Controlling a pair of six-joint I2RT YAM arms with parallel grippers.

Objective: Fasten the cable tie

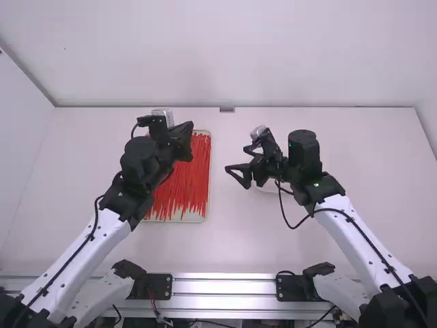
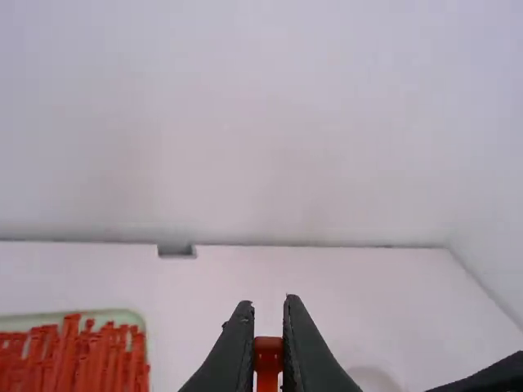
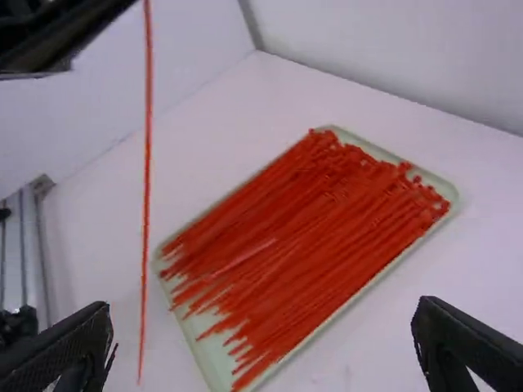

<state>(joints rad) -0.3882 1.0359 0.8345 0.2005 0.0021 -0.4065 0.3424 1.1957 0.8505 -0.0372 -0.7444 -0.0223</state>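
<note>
Left gripper [image 2: 267,305] pinches one cable tie [image 2: 267,364].

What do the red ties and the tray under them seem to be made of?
Red ties: likely nylon-type plastic with a slight sheen; thin, uniformly coloured strips, and the single tie in the left hand hangs nearly straight. Tray: probably plastic, pale green, matte, rounded corners; not certain.

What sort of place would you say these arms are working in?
Probably a robotics lab test bench: a plain white table boxed in by bare white walls, a silver aluminium rail carrying the arm bases, and a pale green tray of red plastic cable ties.
</note>
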